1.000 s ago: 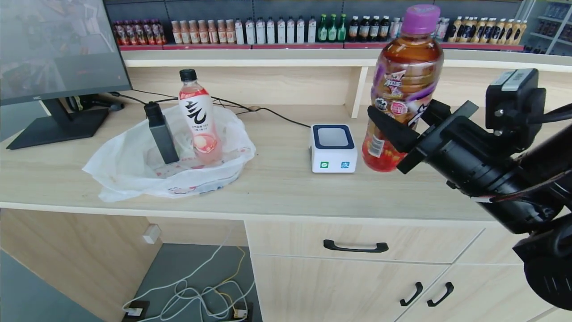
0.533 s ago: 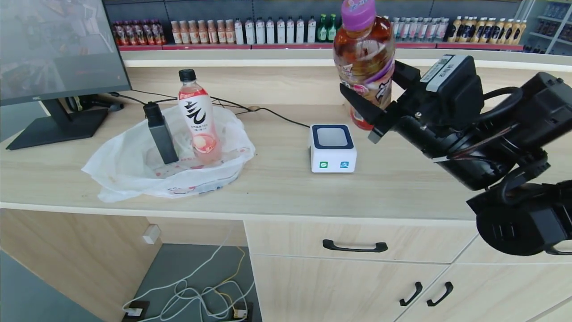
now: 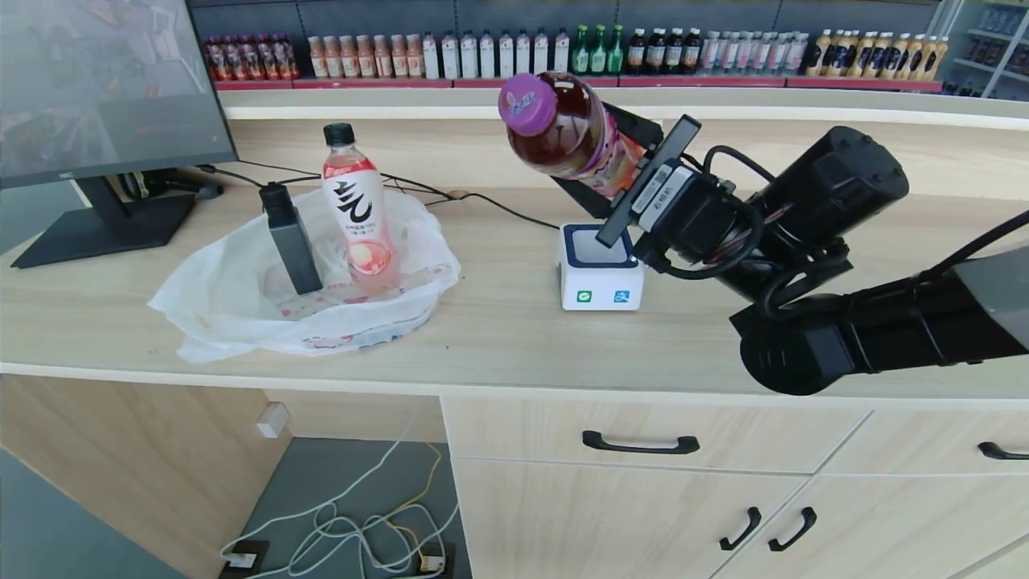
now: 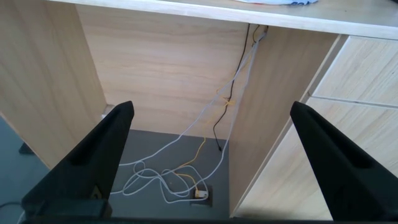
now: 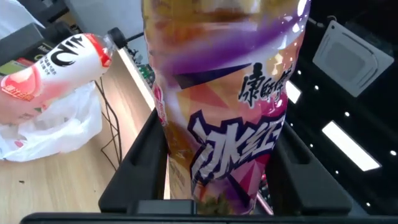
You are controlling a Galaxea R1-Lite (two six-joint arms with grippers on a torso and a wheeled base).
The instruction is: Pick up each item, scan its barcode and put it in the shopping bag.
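Note:
A tea bottle (image 3: pixel 563 129) with a purple cap and purple label hangs tilted, cap toward the left, just above the white barcode scanner (image 3: pixel 601 273). My right gripper (image 3: pixel 623 161) is shut on its body; in the right wrist view the bottle (image 5: pixel 230 112) sits between both fingers (image 5: pixel 134 168). The white shopping bag (image 3: pixel 233 310) lies open on the counter's left. In it stand a pink bottle (image 3: pixel 358 217) and a dark grey box (image 3: pixel 291 241). My left gripper (image 4: pixel 211 168) hangs open and empty below the counter edge, facing the floor cables.
A monitor (image 3: pixel 96 80) on its stand occupies the far left of the counter. A black cable (image 3: pixel 482 203) runs along the back to the scanner. Shelves of drinks (image 3: pixel 563 52) line the wall beyond. Drawers with black handles (image 3: pixel 639 442) are below the counter.
My right arm has carried the tea bottle leftward from the scanner's right side and tipped it from upright to slanted above the scanner. The bag and its contents stayed put.

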